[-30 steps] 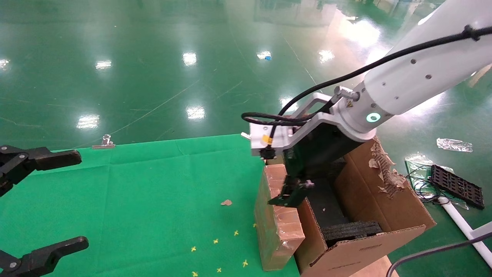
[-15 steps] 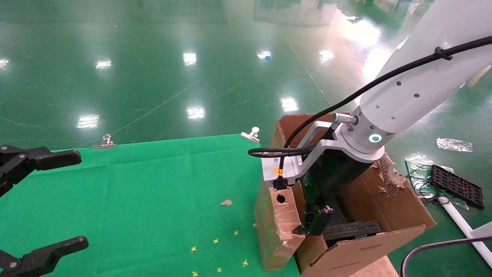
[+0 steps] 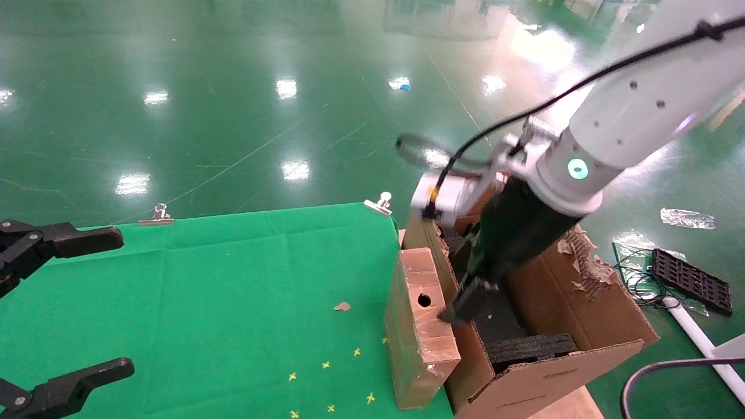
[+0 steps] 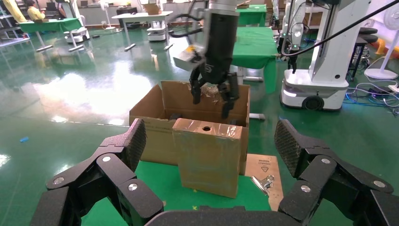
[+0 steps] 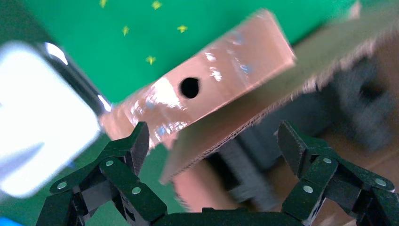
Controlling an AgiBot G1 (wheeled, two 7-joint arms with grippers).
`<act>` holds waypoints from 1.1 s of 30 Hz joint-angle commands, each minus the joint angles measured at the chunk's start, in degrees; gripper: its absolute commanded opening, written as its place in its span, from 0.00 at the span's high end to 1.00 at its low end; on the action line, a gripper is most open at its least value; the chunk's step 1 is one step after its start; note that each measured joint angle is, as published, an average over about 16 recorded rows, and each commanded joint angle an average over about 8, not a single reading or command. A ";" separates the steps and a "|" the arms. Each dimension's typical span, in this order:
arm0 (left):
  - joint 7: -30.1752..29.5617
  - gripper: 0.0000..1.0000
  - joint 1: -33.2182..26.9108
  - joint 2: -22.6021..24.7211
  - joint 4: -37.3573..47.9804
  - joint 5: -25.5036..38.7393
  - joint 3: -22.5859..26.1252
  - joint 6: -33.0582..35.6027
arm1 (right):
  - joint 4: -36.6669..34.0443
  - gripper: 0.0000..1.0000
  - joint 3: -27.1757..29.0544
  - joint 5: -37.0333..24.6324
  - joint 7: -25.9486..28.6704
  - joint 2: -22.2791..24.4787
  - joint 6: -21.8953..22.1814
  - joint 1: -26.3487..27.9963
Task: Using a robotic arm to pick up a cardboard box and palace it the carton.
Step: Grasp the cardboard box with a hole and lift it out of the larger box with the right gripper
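While my right arm (image 3: 628, 110) reaches in from the upper right of the head view, my right gripper (image 3: 465, 297) hangs over the open carton (image 3: 559, 326) at lower right, its fingers spread and gripping nothing. My wrist camera confirms this: both black fingers (image 5: 117, 165) stand wide apart, with the cardboard box (image 5: 207, 94) and the carton's corrugated wall (image 5: 263, 117) visible between them. The cardboard box (image 3: 416, 331) stands upright on the green cloth (image 3: 233, 302), pressed against the carton's near wall, its narrow top face showing a small round hole (image 3: 424, 300). My fingertips sit just beside that top face, on the carton side. Black foam inserts (image 3: 529, 348) lie inside the carton, and a torn flap edge (image 3: 582, 262) shows on its right side. My left gripper (image 3: 41, 314) rests at the left edge of the frame, fingers apart, well away from the box.
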 commanded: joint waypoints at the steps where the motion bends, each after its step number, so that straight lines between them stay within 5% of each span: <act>1: 0.00 0.00 0.00 0.00 0.00 -0.01 0.01 0.00 | -2.37 0.00 -0.55 0.47 6.41 -0.46 -0.11 0.35; 7: 0.02 0.00 -0.01 -0.01 0.00 -0.02 0.03 -0.01 | -10.23 0.00 -1.26 4.11 12.83 -2.03 0.28 -2.65; 15: 0.03 0.00 -0.01 -0.03 0.00 -0.04 0.06 -0.03 | -16.78 0.00 -2.02 5.44 13.74 -4.55 1.50 -6.18; 17: 0.04 0.00 -0.02 -0.03 0.00 -0.05 0.07 -0.03 | -17.88 0.12 -2.22 5.39 13.60 -5.20 1.72 -6.86; 20: 0.04 0.01 -0.02 -0.03 0.00 -0.06 0.08 -0.04 | -19.12 0.48 -2.45 5.37 13.15 -6.02 1.87 -7.68; 24: 0.05 0.34 -0.02 -0.04 0.00 -0.07 0.10 -0.04 | -20.07 0.94 -2.68 5.33 12.64 -6.68 1.70 -8.22; 29: 0.06 0.90 -0.03 -0.05 0.00 -0.08 0.12 -0.05 | -20.35 1.00 -2.97 5.23 12.45 -6.89 1.28 -8.40; 33: 0.07 1.00 -0.03 -0.05 0.00 -0.09 0.13 -0.06 | -20.21 1.00 -3.15 5.29 12.38 -6.82 1.05 -8.60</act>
